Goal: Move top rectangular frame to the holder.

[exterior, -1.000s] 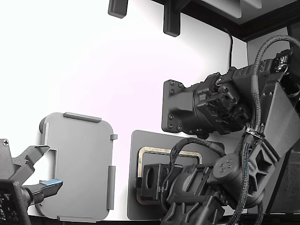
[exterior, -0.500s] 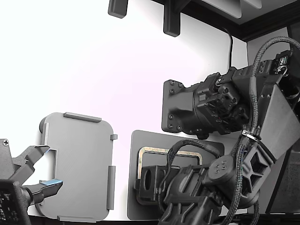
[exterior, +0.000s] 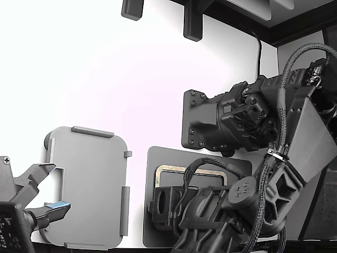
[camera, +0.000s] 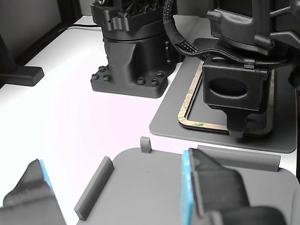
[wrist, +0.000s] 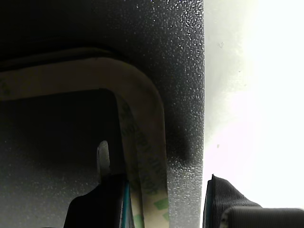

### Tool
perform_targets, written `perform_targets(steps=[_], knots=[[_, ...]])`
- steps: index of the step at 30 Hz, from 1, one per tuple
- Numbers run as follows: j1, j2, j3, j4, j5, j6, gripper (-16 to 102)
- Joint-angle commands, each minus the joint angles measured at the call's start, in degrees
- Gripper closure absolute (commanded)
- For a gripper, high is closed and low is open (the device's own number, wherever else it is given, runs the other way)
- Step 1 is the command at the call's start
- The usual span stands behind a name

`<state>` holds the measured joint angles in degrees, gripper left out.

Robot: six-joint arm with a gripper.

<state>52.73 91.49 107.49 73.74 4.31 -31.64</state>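
The rectangular frame (exterior: 171, 168), a tan rim with greenish mottling, lies flat on a dark grey pad (exterior: 152, 158); I cannot tell apart a second frame under it. It also shows in the other view (camera: 187, 105). My gripper (exterior: 158, 203) is down on the frame's end nearest the holder. In the wrist view the gripper (wrist: 159, 190) is open. One finger is inside the rim (wrist: 147, 118) and the other is outside the pad's edge (wrist: 183, 57). The other view shows a fingertip (camera: 237, 132) touching the rim. The light grey holder (exterior: 87, 184) holds no frame and also shows in the other view (camera: 154, 187).
A second arm's open gripper with a blue pad (exterior: 45, 203) hangs over the holder's near corner. Its blue-padded fingers (camera: 206, 192) fill the other view's foreground. My arm's black base (exterior: 210, 124) stands behind the pad. Black brackets (exterior: 192, 23) sit at the table's far edge.
My gripper and forearm have shifted a little toward the exterior view's left and lower onto the frame. The frame, the holder and the second arm have not moved.
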Motion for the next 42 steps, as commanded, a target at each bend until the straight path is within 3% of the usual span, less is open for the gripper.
perform_targets(steps=[1,36,39,42], knots=[[-1.0,0.9,-1.9,0.2,0.0,0.1,24],[-1.8,0.8,-0.4,-0.8,-0.6,-2.0,50],[-1.8,0.8,-0.3,-1.0,-0.4,-1.9,57],[-1.8,0.8,-0.6,-0.9,0.3,-1.1,75]])
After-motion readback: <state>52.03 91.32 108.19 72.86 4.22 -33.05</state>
